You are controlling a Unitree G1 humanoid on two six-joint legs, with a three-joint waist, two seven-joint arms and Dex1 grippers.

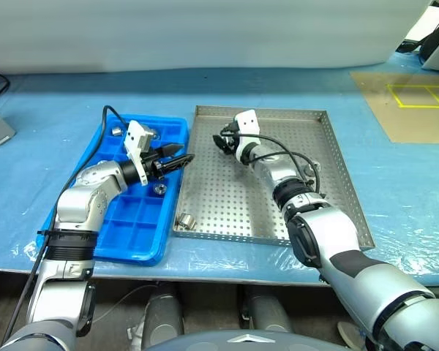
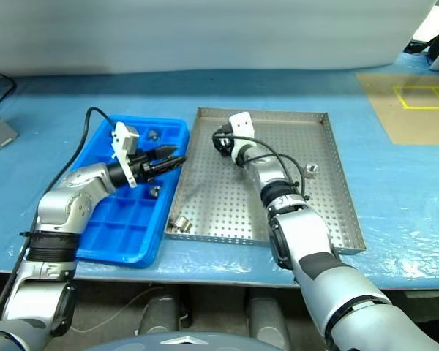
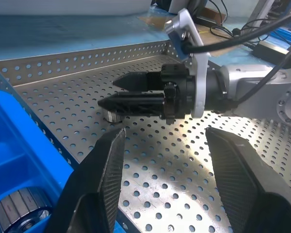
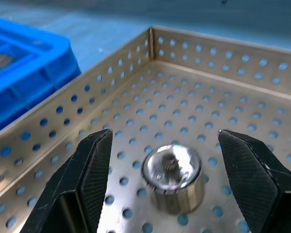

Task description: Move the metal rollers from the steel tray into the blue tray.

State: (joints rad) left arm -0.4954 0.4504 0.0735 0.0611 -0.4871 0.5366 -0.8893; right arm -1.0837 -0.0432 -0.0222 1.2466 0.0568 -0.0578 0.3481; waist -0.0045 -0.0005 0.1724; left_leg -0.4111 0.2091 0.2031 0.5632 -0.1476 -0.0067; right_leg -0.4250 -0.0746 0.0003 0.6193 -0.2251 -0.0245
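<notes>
My right hand [image 4: 160, 184] is low over the far left part of the steel tray [image 1: 336, 157], fingers spread wide with one metal roller [image 4: 173, 178] standing on the holed floor between them, not gripped. My left hand [image 1: 177, 162] hovers open and empty over the blue tray [image 1: 132, 234], which holds several rollers [image 1: 159, 189]. Another roller [image 1: 185, 221] sits in the steel tray's near left corner.

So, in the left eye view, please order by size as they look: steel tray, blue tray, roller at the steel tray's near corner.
1. steel tray
2. blue tray
3. roller, far the smallest
</notes>
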